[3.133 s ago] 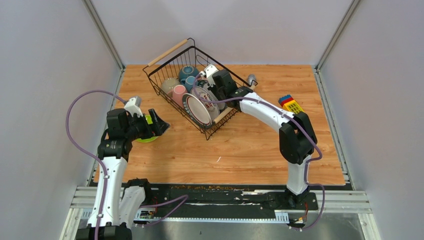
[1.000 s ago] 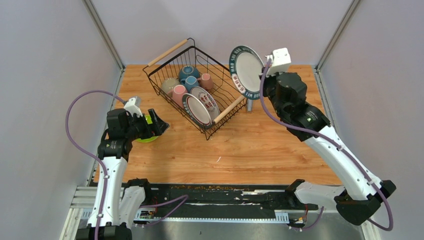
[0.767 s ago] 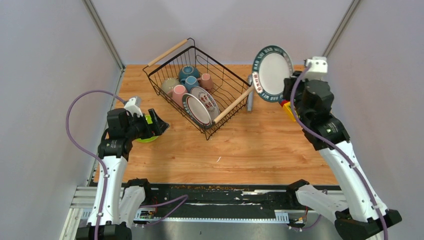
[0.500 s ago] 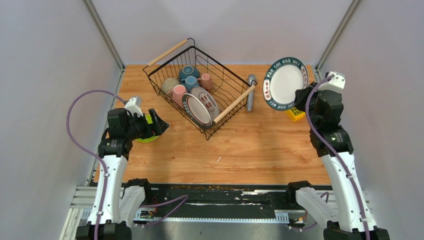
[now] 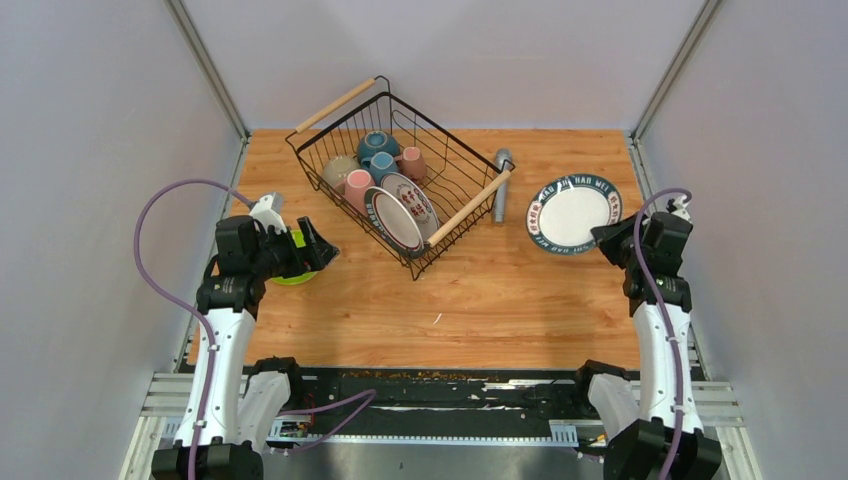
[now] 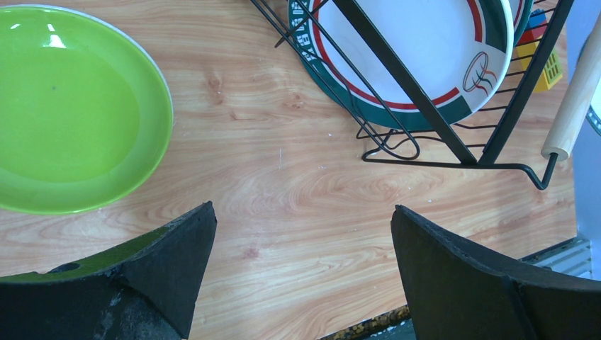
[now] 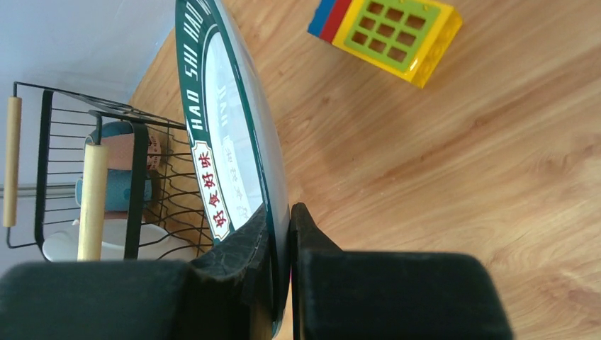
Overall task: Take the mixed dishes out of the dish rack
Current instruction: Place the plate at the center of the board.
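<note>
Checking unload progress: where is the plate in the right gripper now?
Top view: the plate is over the right of the table, rim pinched in the right gripper, just right of the grey cylinder and the rack.

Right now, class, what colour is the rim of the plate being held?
Plate: dark green rim; right wrist view.

Bright, even, diffuse light from above. Shadows soft and faint under the dish rack (image 5: 468, 207). Small glare spots on the lime-green plate (image 6: 71, 106). Wrist views sharp on the wooden tabletop (image 6: 305, 212), softer close to the lens.
</note>
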### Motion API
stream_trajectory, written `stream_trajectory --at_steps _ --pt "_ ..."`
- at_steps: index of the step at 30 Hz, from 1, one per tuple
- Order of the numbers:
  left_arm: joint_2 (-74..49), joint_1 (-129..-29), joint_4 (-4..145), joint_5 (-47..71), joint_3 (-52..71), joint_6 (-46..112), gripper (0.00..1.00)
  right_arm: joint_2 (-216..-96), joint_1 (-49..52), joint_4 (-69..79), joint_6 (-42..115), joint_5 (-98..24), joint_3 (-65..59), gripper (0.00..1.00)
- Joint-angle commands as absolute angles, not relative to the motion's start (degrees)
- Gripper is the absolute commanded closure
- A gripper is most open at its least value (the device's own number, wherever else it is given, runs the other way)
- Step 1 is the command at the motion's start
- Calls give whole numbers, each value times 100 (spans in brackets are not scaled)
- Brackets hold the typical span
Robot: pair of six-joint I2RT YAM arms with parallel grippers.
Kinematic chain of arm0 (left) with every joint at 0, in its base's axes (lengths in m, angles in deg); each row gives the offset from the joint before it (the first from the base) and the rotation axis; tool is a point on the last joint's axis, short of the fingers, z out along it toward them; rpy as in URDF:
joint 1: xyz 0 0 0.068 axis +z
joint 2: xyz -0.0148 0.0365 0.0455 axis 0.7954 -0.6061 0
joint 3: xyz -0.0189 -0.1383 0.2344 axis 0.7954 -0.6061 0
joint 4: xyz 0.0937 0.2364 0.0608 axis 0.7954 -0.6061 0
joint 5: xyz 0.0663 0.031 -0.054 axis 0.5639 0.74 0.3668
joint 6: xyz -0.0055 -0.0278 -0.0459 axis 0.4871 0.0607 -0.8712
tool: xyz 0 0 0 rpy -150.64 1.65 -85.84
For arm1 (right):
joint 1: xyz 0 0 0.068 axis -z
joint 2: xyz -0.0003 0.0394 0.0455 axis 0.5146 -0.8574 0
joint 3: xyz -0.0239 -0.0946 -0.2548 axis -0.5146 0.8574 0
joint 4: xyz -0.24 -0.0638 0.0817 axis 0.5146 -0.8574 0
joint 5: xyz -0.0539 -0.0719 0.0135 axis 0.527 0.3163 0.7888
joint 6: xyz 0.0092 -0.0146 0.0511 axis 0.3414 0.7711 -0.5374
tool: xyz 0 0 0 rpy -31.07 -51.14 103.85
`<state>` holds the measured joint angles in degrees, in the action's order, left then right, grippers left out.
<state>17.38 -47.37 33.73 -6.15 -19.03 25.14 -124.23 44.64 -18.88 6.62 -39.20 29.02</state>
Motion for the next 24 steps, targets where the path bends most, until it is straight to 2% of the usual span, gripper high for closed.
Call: stream_trajectory --at_steps 1,8,12,24 --pt "1753 -4738 3511 -697 -1929 2547 0 -12314 4715 -995 -137 -4680 3269 100" --pt "1757 -4739 3505 -689 -1929 2547 0 -12485 4930 -567 -702 -4917 3927 100" --pt "1753 -4740 3508 -684 -1929 2547 0 -12614 5019 -246 -910 -5097 4292 96" --pt "1735 -4741 3502 -679 -1929 2547 0 -13162 5051 561 -1230 -5335 5058 92"
